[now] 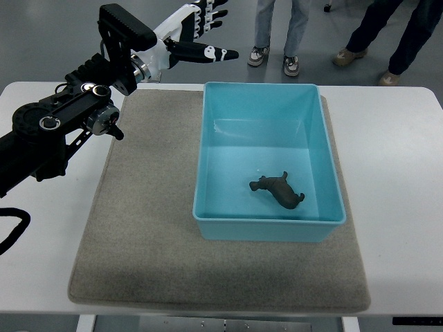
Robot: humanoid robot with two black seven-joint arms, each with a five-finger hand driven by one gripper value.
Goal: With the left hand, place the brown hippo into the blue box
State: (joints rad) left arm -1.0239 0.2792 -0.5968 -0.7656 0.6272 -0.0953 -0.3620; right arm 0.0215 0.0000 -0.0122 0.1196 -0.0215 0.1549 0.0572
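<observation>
Our left hand [199, 31] hangs up beyond the far left corner of the blue box [208, 149], fingers spread and straight, holding nothing. Its arm reaches in from the left edge over the grey mat [149, 228]. We see no right arm at all.

We find the brown hippo [278, 189] already inside the box, lying on the floor of it toward the near right part, apart from the walls. It is small, dark brown, matte, and appears to be tipped on its side with the legs pointing toward the far right, though it is too small for us to be sure.

From here we judge the placing as done, so the main risk is in pulling the arm away. If we swing the forearm low across the box, we could clip the far rim and shove the light box along the mat. People's legs [278, 31] stand just past the far edge of the white table [401, 152], near our hand, so a wide sweep outward could reach toward them.
</observation>
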